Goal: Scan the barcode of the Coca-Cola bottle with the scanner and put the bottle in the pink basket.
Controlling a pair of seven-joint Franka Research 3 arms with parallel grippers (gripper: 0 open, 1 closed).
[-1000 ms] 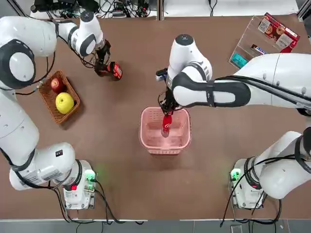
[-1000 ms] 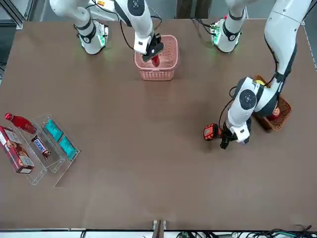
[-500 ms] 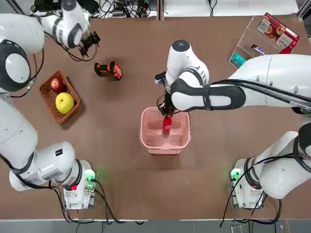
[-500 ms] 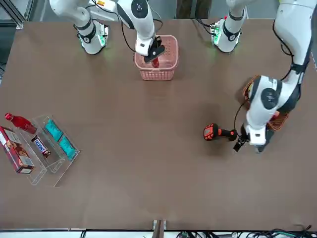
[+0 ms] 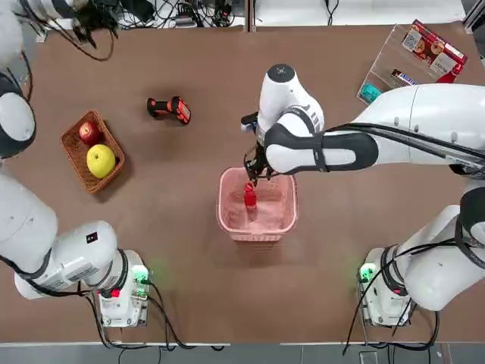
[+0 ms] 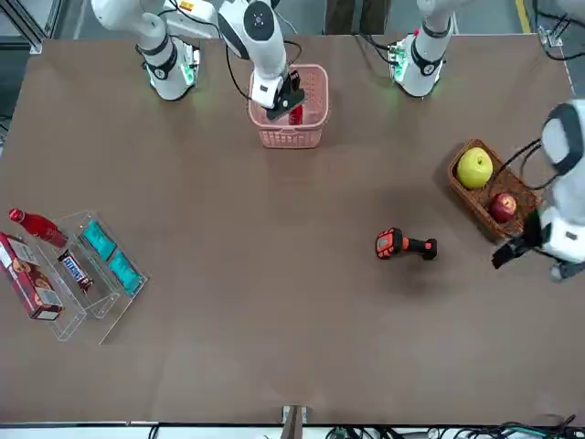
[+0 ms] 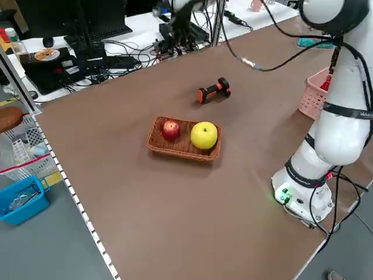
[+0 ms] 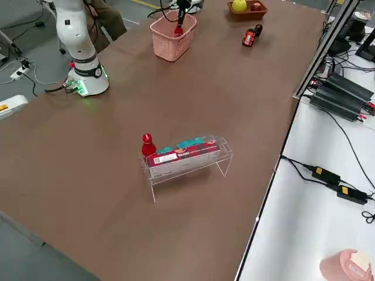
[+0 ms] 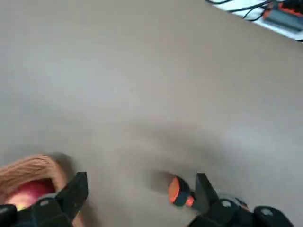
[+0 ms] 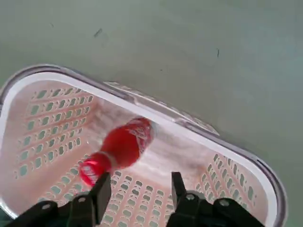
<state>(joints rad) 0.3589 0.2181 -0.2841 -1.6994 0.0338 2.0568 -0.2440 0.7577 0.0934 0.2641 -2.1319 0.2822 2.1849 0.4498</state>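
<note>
Top view: the bottle [image 5: 250, 197] is inside the pink basket [image 5: 294, 205], below the right gripper [image 5: 258, 176]. The scanner [image 5: 169, 110] lies on the table, well apart from it. The left arm is at the upper left, beyond the wicker basket [image 5: 114, 176] with its apples.

Front view: the right gripper is over the pink basket's rim. A second bottle [image 6: 38, 227] lies on a clear stand [image 6: 123, 297] beside a red box [image 6: 29, 279] and a wrapped bar [image 6: 75, 271]; their print is too small to read.

Left side view: the scanner lies beyond the wicker basket, with nothing gripping it.

Right side view: the bottle shows within the pink basket, under the right gripper.

Left wrist view: the left gripper [image 9: 142, 179] stands wide and empty.

Right wrist view: the right gripper [image 10: 142, 177] has its fingers apart, holding nothing. The bottle's red body carries white lettering, only partly visible; no barcode can be made out. The step looks like letting go and backing out: best to let the bottle settle, rise straight up with both fingers clear of its cap, and avoid catching the lattice rim
</note>
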